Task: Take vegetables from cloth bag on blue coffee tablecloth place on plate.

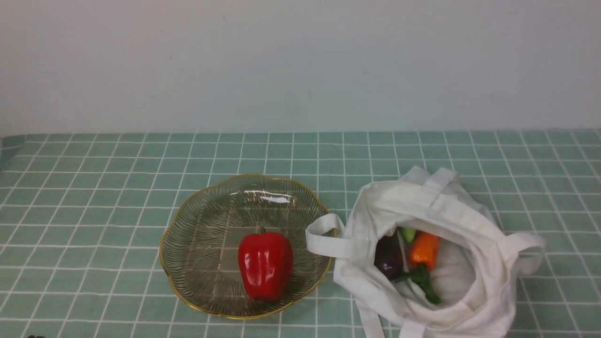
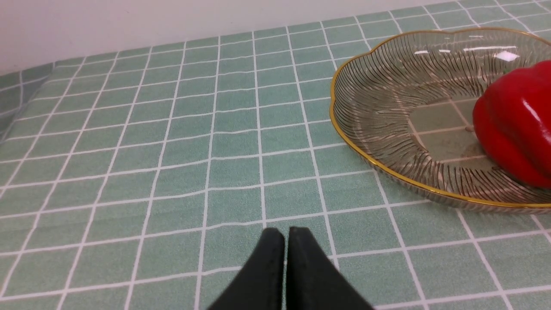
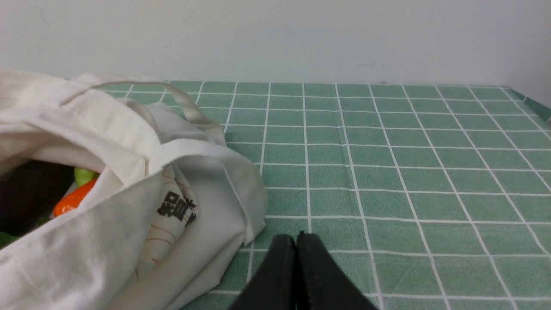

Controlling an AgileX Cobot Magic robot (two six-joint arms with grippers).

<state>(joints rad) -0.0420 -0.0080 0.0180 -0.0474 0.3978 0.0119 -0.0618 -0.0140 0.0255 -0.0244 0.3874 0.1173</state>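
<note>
The red bell pepper (image 1: pixel 265 266) lies in the glass plate (image 1: pixel 202 244) on the teal checked tablecloth (image 1: pixel 94 197). The white cloth bag (image 1: pixel 436 206) lies open to the plate's right, holding the purple eggplant (image 1: pixel 388 258), the orange pepper (image 1: pixel 425 251) with a green stem and a small green piece (image 1: pixel 408 234). Neither arm shows in the front view. My left gripper (image 2: pixel 286 232) is shut and empty over bare cloth beside the plate (image 2: pixel 366 142) and red pepper (image 2: pixel 516 125). My right gripper (image 3: pixel 296 237) is shut and empty beside the bag (image 3: pixel 129 193), where the orange pepper (image 3: pixel 73 199) peeks out.
A plain white wall (image 1: pixel 300 61) stands behind the table. A bag strap (image 1: pixel 326 241) rests against the plate's right rim. The cloth's left edge drops off at the far left (image 1: pixel 7 150).
</note>
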